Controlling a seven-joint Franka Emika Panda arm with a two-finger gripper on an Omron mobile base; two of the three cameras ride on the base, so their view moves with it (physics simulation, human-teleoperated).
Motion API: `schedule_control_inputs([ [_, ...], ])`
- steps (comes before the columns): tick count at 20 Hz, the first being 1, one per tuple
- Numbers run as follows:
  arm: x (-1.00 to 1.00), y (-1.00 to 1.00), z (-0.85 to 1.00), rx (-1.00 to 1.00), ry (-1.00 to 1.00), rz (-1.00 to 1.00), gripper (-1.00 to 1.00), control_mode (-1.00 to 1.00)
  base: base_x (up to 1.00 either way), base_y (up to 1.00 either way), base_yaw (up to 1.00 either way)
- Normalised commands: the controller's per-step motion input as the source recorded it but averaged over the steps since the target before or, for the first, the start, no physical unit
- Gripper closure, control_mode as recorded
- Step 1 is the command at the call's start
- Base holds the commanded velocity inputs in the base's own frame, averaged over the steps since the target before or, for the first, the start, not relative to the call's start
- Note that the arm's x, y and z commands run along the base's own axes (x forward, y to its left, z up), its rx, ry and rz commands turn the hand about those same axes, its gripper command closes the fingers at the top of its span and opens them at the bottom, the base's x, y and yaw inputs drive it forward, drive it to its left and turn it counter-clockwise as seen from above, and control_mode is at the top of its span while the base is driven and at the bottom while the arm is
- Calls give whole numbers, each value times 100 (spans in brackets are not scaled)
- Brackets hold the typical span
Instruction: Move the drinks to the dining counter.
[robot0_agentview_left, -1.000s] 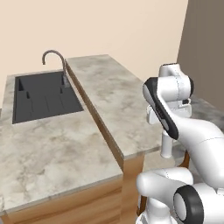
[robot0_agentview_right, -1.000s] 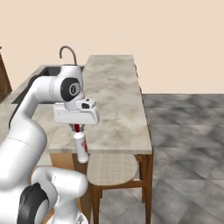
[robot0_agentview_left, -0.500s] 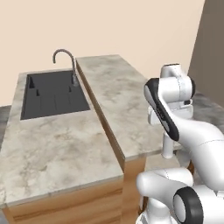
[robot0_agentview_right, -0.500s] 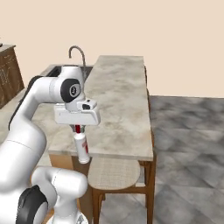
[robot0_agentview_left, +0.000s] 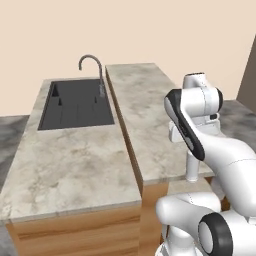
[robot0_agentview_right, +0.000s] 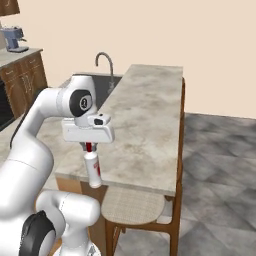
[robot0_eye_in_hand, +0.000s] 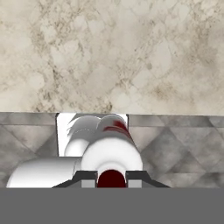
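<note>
My gripper is shut on the red cap of the small white bottle, which hangs upright below the hand. In the hand view the bottle sits between my fingertips, over the grey floor just off the edge of the dining counter. This beige marble slab runs away from me, and the bottle hangs at its near end. The left base view shows the bottle below my forearm, beside the slab.
A wicker-seat stool stands under the slab's near end. The lower worktop holds a dark sink with a curved faucet. A coffee machine sits on a far cabinet. Grey tiled floor lies to the right.
The whole picture has shifted in both base views, so the base has turned to the left. The bottle stays hanging in the shut gripper, with the arm held the same.
</note>
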Motion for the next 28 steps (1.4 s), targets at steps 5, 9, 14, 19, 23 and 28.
schedule_control_inputs([
  [5,0,0,0,0,0,0,100,100,74,-19,18],
  [9,0,0,0,0,0,0,100,100,31,-5,7],
  [14,0,0,0,0,0,0,100,100,0,0,0],
  [19,0,0,0,0,0,0,100,-100,0,0,0],
  [23,-1,4,32,0,-6,0,100,-100,0,0,0],
  [28,-1,12,77,0,-12,0,100,-100,0,0,0],
])
